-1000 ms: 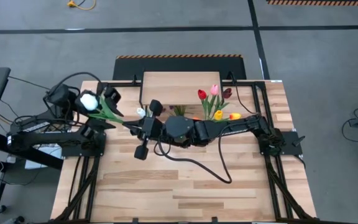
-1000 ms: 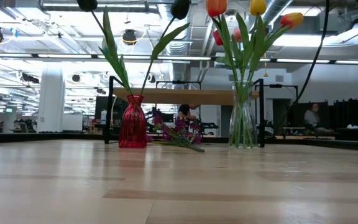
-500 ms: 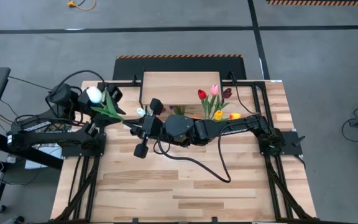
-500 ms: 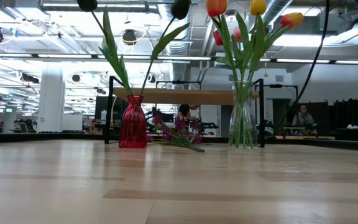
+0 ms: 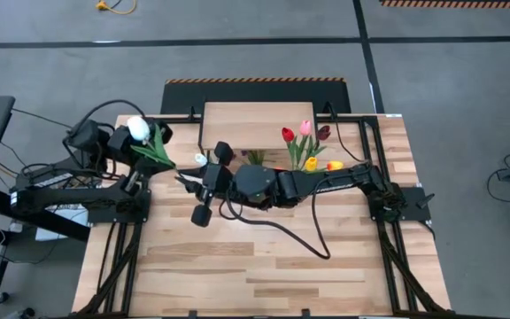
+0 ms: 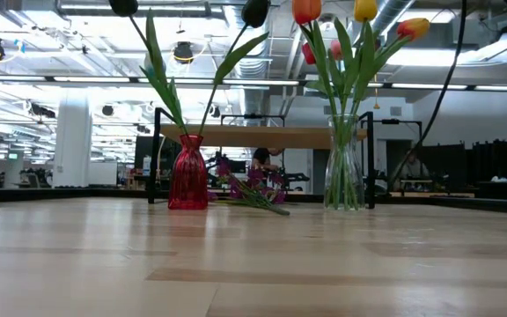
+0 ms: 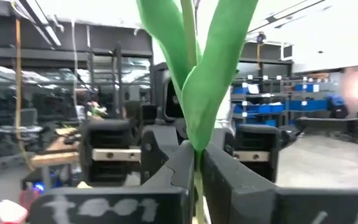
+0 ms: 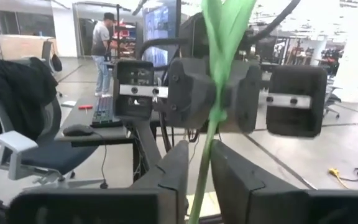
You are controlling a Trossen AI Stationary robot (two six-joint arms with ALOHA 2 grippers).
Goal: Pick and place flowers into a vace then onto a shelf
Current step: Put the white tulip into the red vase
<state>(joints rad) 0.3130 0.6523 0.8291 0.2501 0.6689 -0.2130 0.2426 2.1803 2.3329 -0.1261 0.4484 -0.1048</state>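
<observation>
My dark left gripper (image 7: 194,180) pinches a green stem (image 7: 194,93) topped by a white tulip head (image 5: 136,128). Far off stand a red vase (image 6: 188,173) and a clear vase (image 6: 344,163).

The left gripper (image 5: 145,144) sits near the counter's far left edge, its fingers (image 7: 182,171) pinched tight on a green stem (image 7: 191,43) — the wrist points toward the other arm. The right arm lies stretched high above the counter from its base at the right, its gripper (image 5: 190,182) facing the left one, fingers (image 8: 176,165) parted slightly around the same stem.
</observation>
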